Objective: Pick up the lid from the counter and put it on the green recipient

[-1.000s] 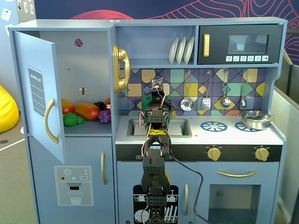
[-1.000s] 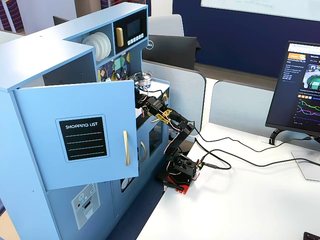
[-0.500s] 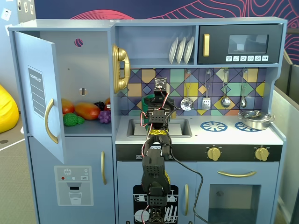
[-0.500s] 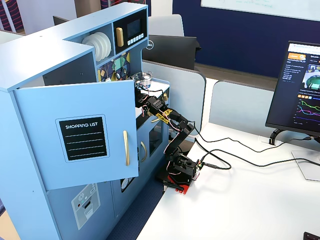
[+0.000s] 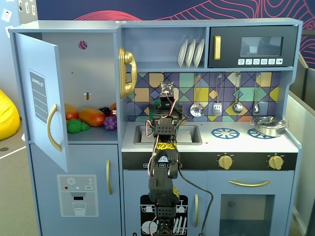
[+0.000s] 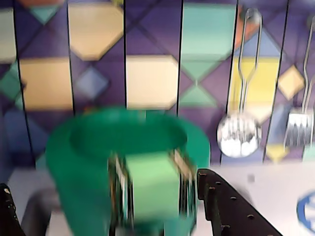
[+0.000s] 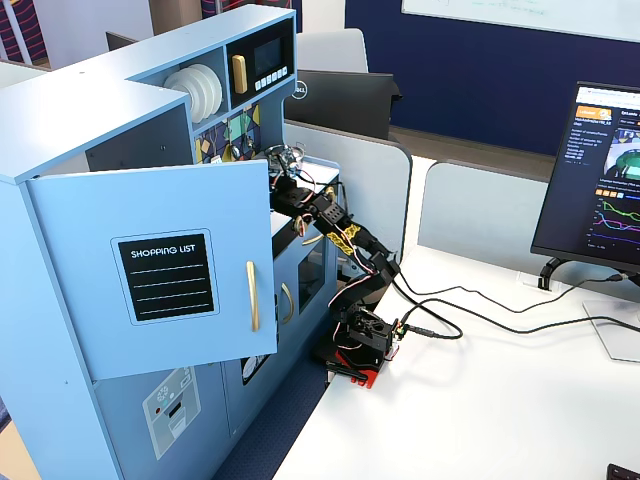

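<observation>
- The green recipient [image 6: 128, 162] stands in the sink, in front of the tiled wall. In the wrist view it fills the lower left, from about 8 o'clock to 6 o'clock, and its mouth is open with nothing covering it.
- No lid shows in any view. The arm hides the sink area in a fixed view [image 5: 167, 135], so I cannot say where the lid lies or whether it has been picked up. Judged from the uncovered pot, the placing is not yet done.
- The end effector [image 6: 106, 211] sits at 6 o'clock in the wrist view, its dark fingers [image 6: 231, 206] low at both sides of the pot's pale handle bracket [image 6: 150, 184].
- The picture is blurred and the fingertips run off the bottom edge, so I cannot tell whether the jaws are spread, closed, or carrying anything.
- At 3 o'clock hang a ladle [image 6: 238, 135] and a spatula [image 6: 302, 128], well clear of the pot.
</observation>
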Controlling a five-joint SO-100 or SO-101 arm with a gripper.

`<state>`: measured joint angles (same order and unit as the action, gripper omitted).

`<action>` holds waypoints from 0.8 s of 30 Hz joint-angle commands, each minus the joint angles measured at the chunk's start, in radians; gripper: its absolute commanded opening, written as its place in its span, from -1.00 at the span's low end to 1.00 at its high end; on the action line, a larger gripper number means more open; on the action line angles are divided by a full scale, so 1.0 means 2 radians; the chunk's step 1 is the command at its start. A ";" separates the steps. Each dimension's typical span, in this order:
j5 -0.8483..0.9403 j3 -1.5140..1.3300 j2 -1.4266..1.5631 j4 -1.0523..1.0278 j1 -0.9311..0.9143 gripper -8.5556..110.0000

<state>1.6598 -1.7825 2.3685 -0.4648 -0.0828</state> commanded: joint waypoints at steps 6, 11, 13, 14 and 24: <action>-0.020 -0.127 0.166 -0.094 -0.030 -0.16; -0.025 -0.212 0.245 -0.163 -0.026 -0.23; -0.024 -0.261 0.276 -0.171 -0.027 -0.26; -0.022 -0.286 0.288 -0.173 -0.027 -0.30; -0.037 -0.545 0.397 -0.199 -0.002 -0.86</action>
<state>1.6107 -2.7627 3.0848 -0.8345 -0.1212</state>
